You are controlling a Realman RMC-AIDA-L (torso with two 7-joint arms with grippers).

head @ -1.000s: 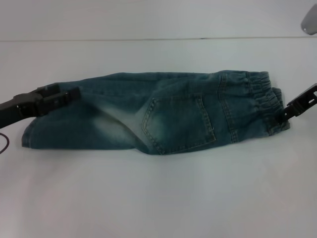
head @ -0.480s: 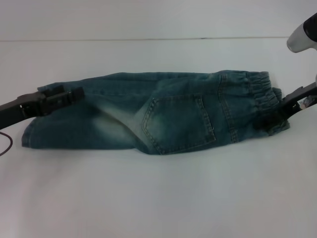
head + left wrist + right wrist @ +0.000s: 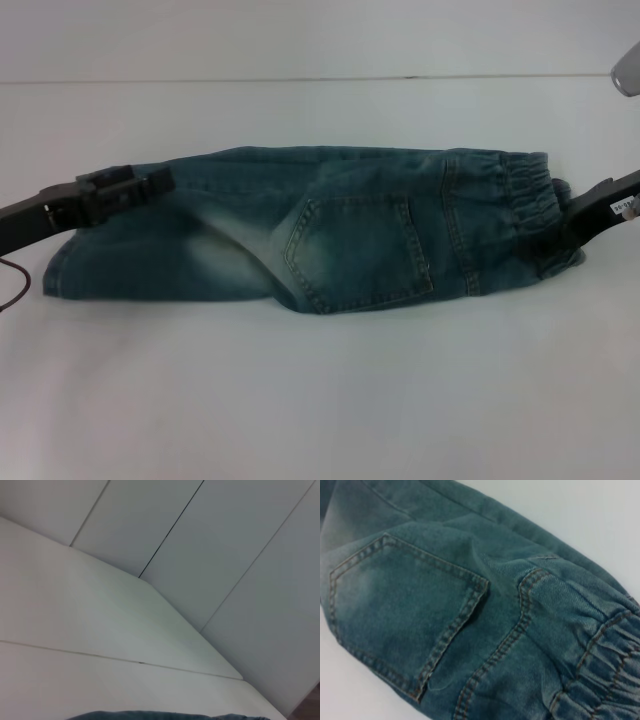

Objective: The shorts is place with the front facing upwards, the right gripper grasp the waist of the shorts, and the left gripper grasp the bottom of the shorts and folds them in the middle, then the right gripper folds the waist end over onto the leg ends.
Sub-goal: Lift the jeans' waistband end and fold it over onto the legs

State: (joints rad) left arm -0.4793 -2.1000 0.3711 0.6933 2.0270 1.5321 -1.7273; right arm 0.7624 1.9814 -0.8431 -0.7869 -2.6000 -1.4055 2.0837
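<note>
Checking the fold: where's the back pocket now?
In the head view, the pocket faces up mid-shorts, right of centre, beside the elastic waist.

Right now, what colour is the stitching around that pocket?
Tan-orange stitching on the blue denim pocket; right wrist view shows it best.

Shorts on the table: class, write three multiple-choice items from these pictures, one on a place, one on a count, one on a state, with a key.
1. Where is the right gripper?
A. at the elastic waist
B. at the leg hems
C. above the pocket

2. How many patch pockets show on the shorts?
A. none
B. one
C. three

3. How do the shorts lie?
A. rolled up
B. hanging
C. folded lengthwise, flat on the table

Key: 1 A, its tip meets the gathered waistband; 2 B, one stitched pocket faces up; 3 C, one leg-width shows, with the left gripper at the leg end.
</note>
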